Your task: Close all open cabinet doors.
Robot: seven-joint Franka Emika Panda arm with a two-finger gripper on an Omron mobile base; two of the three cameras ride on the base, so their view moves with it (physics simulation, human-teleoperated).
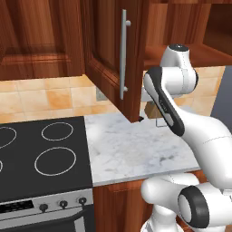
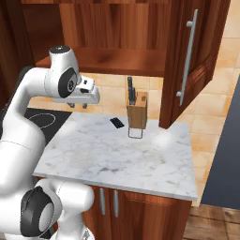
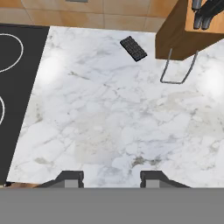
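Two upper cabinet doors stand swung out over the counter. The left door (image 1: pixel 108 59) shows its long silver handle (image 1: pixel 123 54) in the left base view. The right door (image 2: pixel 197 61) and its handle (image 2: pixel 187 56) are in the right base view. Between them the cabinet's inside shelf (image 2: pixel 108 61) is exposed. A further upper door (image 1: pixel 41 41) to the left is closed. My gripper (image 2: pixel 77 105) hangs below the shelf, pointing down at the marble counter (image 3: pixel 109 113). Its fingertips (image 3: pixel 70 177) are apart with nothing between them, and it touches neither door.
A wooden knife block (image 2: pixel 137 110) stands at the back of the counter, with a small dark flat object (image 2: pixel 117 123) lying to its left. A black cooktop (image 1: pixel 41 154) adjoins the counter on the left. A dark grey panel (image 2: pixel 227 140) rises at the far right.
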